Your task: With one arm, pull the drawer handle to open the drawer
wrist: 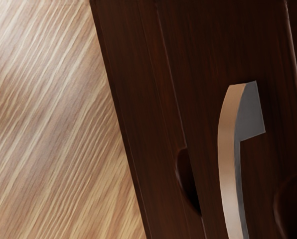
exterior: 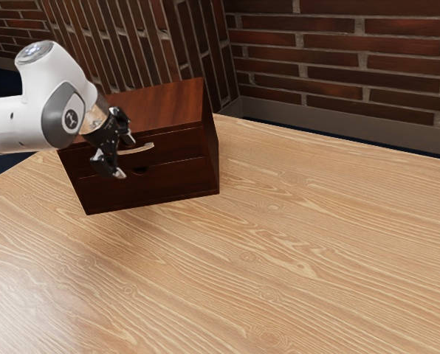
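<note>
My pincer is released, jaws spread about the left end of the drawer handle. The wooden drawer cabinet stands far left on the table; its upper drawer appears shut.

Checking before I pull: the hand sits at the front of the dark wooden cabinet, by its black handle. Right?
No: the handle is pale beige, not black, as the wrist view shows. The hand does sit at the front of the dark wooden cabinet, by it.
</note>
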### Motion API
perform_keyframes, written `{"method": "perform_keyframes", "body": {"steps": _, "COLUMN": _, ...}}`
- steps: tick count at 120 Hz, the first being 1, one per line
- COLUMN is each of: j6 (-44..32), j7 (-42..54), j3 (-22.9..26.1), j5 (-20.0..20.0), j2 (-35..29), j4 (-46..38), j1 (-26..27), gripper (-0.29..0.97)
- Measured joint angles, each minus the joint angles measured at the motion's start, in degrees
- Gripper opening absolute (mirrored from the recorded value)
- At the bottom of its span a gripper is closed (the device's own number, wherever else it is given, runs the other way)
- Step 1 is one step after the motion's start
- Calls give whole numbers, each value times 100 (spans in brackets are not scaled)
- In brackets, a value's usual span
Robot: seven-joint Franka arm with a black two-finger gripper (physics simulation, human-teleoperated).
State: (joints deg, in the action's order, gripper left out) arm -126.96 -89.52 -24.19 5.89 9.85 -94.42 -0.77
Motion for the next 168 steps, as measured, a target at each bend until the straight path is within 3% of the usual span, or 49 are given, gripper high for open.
{"method": "perform_keyframes", "body": {"steps": 54, "j6": -120, "j7": -7, "j3": 1, "j5": 126, "j2": 133, "j4": -42, "j1": -43, "gripper": 65}}
{"method": "perform_keyframes", "body": {"steps": 81, "j6": -141, "j7": -10, "j3": 1, "j5": 148, "j2": 119, "j4": -22, "j1": -36, "gripper": 45}}
{"method": "perform_keyframes", "body": {"steps": 119, "j6": -75, "j7": -13, "j3": 3, "j5": 144, "j2": 97, "j4": -8, "j1": -11, "gripper": 2}}
{"method": "perform_keyframes", "body": {"steps": 168, "j6": 271, "j7": -15, "j3": 21, "j5": 165, "j2": -31, "j4": -35, "j1": -3, "gripper": -9}}
